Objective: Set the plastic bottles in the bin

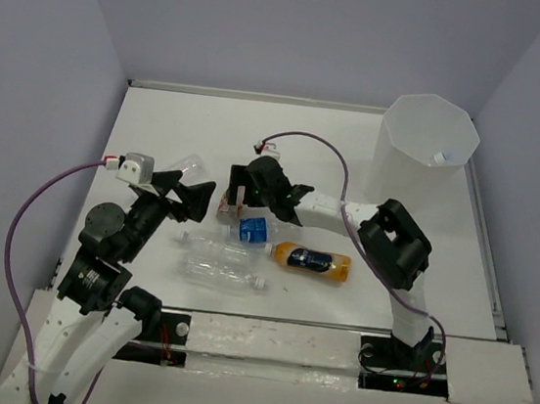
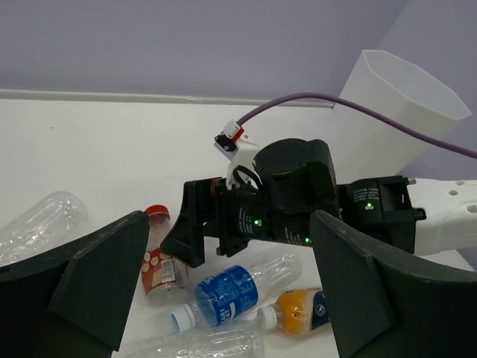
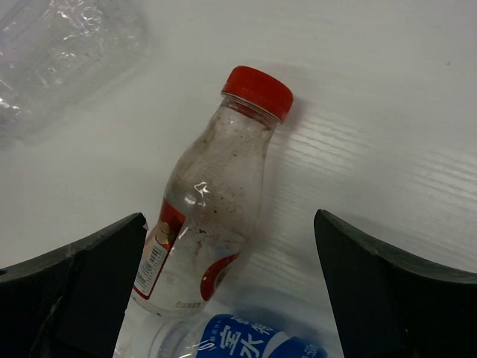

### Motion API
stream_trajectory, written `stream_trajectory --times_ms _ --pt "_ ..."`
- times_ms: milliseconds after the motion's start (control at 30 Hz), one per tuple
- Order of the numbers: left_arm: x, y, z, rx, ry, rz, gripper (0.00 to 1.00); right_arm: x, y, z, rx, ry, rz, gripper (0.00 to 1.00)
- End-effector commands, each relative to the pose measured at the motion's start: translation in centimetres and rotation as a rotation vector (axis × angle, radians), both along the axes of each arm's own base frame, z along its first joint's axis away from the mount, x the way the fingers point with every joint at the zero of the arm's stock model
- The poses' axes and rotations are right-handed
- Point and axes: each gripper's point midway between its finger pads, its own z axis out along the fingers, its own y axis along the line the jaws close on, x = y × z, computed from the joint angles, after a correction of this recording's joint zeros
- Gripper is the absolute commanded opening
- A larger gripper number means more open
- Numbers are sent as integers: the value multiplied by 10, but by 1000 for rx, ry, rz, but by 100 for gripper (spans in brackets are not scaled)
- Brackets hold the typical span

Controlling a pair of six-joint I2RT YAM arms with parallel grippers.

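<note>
Mid-table, at the 12 o'clock edge of the plastic bottles (image 1: 234, 252): my right gripper (image 3: 227, 224) hangs over the red-capped bottle (image 3: 216, 186), jaws spread wide and empty. The bottle lies flat on the table (image 1: 191, 123) between the 2 fingers, touched by neither. From the wrist camera its long axis runs from cap at 1 o'clock to base at 7 o'clock, roughly crosswise to the jaws' closing line, so I judge a straight descent should do. My left gripper (image 1: 184, 192), also wide open and holding nothing, hovers at the group's 9 o'clock side, farther off. Overhead, the bin (image 1: 402, 169) stands at 2 o'clock, well apart.
</note>
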Motion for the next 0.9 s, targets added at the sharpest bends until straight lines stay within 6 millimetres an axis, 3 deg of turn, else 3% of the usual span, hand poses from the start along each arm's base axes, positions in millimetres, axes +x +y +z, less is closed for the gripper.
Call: stream_trajectory --times_ms 0,133,300,467,567,733,767,833,867 --pt "-3 3 19 -30 -49 9 99 -6 34 13 114 35 31 100" --pt "-3 3 18 -27 -47 9 99 -15 44 -3 133 80 49 100" --pt "-2 3 18 -27 -45 10 99 -15 49 -8 153 95 44 95" --pt "-2 3 18 -28 -45 13 99 -4 57 13 205 44 29 58" --pt "-2 3 17 -27 -43 12 99 5 61 27 230 5 14 46" --pt "-1 3 16 -26 -40 15 99 25 60 85 292 -138 -5 43" --pt "-1 3 16 -26 -42 15 99 28 56 118 322 -209 -7 43" --pt "-2 4 17 -28 -43 15 99 30 40 142 325 -273 -25 43" --pt "-2 4 17 -26 -44 15 99 29 26 184 352 -369 -45 43"
